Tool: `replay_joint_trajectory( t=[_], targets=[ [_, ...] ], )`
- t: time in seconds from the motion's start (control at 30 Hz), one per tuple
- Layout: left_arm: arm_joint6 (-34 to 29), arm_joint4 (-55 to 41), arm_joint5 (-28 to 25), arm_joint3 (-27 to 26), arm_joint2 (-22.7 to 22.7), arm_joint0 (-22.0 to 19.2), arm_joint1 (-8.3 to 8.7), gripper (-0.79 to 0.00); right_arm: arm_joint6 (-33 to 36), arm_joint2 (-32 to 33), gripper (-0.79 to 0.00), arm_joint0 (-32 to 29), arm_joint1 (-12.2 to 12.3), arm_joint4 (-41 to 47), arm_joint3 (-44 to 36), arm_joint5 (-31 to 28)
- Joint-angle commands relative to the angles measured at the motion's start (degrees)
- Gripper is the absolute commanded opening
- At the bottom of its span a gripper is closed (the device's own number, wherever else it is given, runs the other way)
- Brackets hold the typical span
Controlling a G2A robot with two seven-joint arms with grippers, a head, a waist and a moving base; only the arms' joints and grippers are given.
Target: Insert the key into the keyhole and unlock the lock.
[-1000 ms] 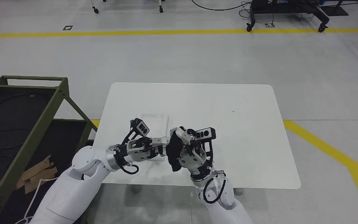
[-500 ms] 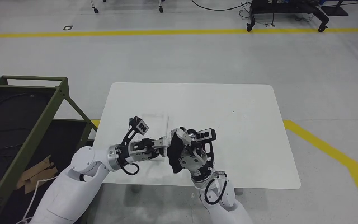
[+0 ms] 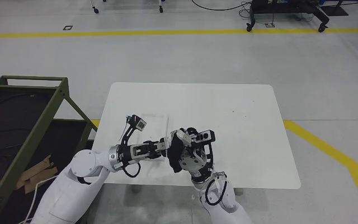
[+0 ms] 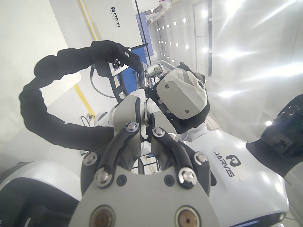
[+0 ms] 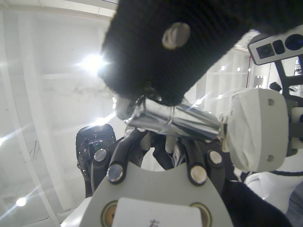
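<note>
In the top view, both arms meet over the front-left part of the white desk (image 3: 240,129), close to its front edge. The left end effector (image 3: 160,145) and the right end effector (image 3: 178,150) sit tip to tip, touching or nearly so. A flat white tray (image 3: 155,122) lies on the desk just behind them, toward the left edge.

In the left wrist view, the left end effector (image 4: 144,100) has its taped fingers (image 4: 127,109) pinched together, with the tips against a chrome bar of the lock (image 4: 155,68). What they pinch is hidden, so the key cannot be made out. The right end effector (image 4: 163,83) clamps the lock from the side, and a curved chrome shackle shows past its broad taped pad.

In the right wrist view, the right end effector (image 5: 165,140) is closed around the shiny cylindrical body of the lock (image 5: 180,122), which lies crosswise between its fingers. The taped tip of the left end effector (image 5: 253,128) butts against one end of that cylinder. Whether a key sits in the keyhole there cannot be told.
</note>
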Motion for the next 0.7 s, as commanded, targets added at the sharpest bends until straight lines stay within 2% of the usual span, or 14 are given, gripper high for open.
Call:
replay_joint_trajectory(
  t=[0.0, 0.23, 0.67],
  targets=[
    [0.0, 1.9, -1.4, -0.2, -0.2, -0.1, -0.02, -0.785, -0.2, -0.2, -0.785, -0.1, 0.0, 0.7, 0.0, 0.4],
    [1.9, 8.7, -7.4, -1.0, -0.7, 0.5, -0.18, -0.785, -0.9, -0.5, -0.785, -0.3, 0.0, 2.1, -0.5, 0.9],
    [2.6, 9.5, -8.0, -1.3, -0.7, 0.8, -0.28, -0.785, -1.1, -0.5, -0.785, -0.4, -0.1, 2.8, -0.8, 1.0]
  ],
)
